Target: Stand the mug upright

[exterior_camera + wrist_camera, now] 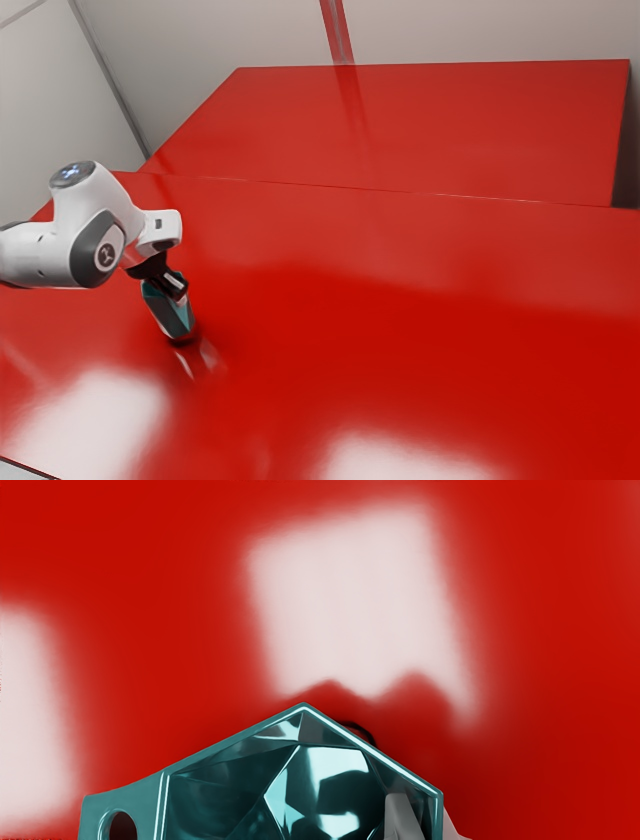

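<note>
Glossy, faceted teal mug [215, 800]; smooth, shiny red table [420, 300].

Arm [62, 254] cut off by exterior view's left edge; gripper [178, 292] hides part of mug [172, 318]; handle [94, 814] cut off by wrist view's edge.

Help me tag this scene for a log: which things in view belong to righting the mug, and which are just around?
Part of the job:
- teal mug, tilted
- tool, a finger on each side of the mug's wall
- red table

Just around:
- red surface behind
- red wall strip
</note>
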Robot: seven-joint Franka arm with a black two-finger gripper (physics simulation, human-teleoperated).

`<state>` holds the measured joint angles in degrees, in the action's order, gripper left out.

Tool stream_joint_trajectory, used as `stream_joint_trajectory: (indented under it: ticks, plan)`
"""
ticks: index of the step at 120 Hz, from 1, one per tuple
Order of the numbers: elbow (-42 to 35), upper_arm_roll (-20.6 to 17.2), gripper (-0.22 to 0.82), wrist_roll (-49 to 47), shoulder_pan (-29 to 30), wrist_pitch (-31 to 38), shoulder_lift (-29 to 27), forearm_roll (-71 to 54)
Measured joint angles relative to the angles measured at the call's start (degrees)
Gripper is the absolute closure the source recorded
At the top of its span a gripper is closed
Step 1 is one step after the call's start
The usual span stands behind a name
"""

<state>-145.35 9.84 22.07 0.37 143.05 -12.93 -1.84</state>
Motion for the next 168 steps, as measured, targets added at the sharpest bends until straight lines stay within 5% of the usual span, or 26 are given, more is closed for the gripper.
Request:
stream_joint_trajectory:
  ticks: [99, 131, 168]
  plan:
    - [1.0, -2.2, 0.79, -10.9, -5.6, 3.1, 3.2, 2.6]
    - [1.1, -2.9, 0.28, -11.7, -5.8, 2.8, 3.1, 3.6]
    - [5.7, -3.4, 0.07, -12.3, -5.8, -2.4, 2.7, 4.3]
